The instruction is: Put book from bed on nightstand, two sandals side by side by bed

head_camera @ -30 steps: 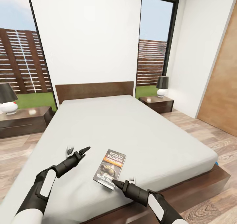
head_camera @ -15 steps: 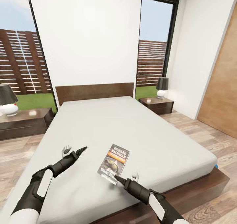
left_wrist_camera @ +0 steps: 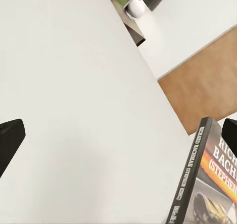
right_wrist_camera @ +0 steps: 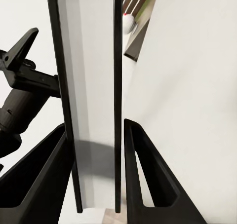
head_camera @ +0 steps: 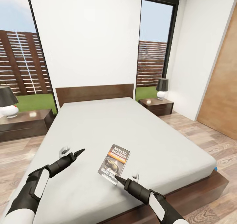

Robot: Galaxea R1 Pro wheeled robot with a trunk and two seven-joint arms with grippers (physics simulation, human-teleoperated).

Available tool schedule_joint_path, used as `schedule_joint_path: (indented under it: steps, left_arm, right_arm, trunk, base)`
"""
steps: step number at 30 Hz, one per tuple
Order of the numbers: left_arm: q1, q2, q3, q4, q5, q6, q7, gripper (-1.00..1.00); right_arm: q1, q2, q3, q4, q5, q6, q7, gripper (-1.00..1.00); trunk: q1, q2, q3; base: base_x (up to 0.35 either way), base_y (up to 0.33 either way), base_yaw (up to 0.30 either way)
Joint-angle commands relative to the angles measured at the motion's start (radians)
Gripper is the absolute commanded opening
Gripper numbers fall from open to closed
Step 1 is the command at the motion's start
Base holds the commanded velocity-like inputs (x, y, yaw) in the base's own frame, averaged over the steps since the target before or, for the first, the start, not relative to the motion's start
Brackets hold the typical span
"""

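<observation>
The book is held up above the pale-grey bed, near its foot edge, with the "Richard Bachman" cover up. My right gripper is at the book's near edge. In the right wrist view its fingers press both covers of the book, shut on it. My left gripper hovers over the mattress to the left of the book and is open; the book's spine shows beside one of its fingers. A sliver of a blue sandal peeks past the bed's right foot corner.
One nightstand with a black-shaded lamp stands left of the headboard. The other nightstand, also with a lamp, stands right of it. A brown door is on the right wall, with wood floor on both sides.
The book and my right gripper have shifted slightly up the bed. My left arm has shifted slightly to the left, away from the book. The view has moved a little.
</observation>
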Motion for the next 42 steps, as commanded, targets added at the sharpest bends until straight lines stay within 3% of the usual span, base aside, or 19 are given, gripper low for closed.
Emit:
schedule_joint_path:
  steps: [1, 17, 24, 42]
  left_arm:
    - [-0.001, 0.0, 0.001, 0.0, 0.004, 0.007, -0.001, 1.0]
    - [-0.001, 0.002, 0.0, -0.001, 0.001, 0.007, -0.003, 1.0]
    - [0.0, 0.001, -0.029, -0.001, 0.003, 0.007, -0.004, 1.0]
    - [0.0, 0.0, -0.034, 0.003, 0.001, 0.006, 0.0, 1.0]
  right_arm:
    - [0.0, -0.001, 0.003, 0.0, -0.01, 0.009, 0.0, -1.0]
    - [0.0, -0.001, 0.006, 0.0, -0.01, 0.009, 0.0, -1.0]
    - [0.0, -0.001, 0.006, 0.001, -0.011, 0.009, 0.0, -1.0]
    - [0.0, -0.001, 0.006, -0.003, -0.011, 0.008, 0.0, -1.0]
  trunk:
    - [-0.004, 0.007, 0.002]
    - [-0.065, 0.119, 0.052]
    - [-0.092, 0.168, 0.074]
    - [-0.161, 0.294, 0.131]
  base:
    - [0.0, 0.0, 0.0]
    - [0.0, 0.0, 0.0]
    - [0.0, 0.0, 0.0]
    - [0.0, 0.0, 0.0]
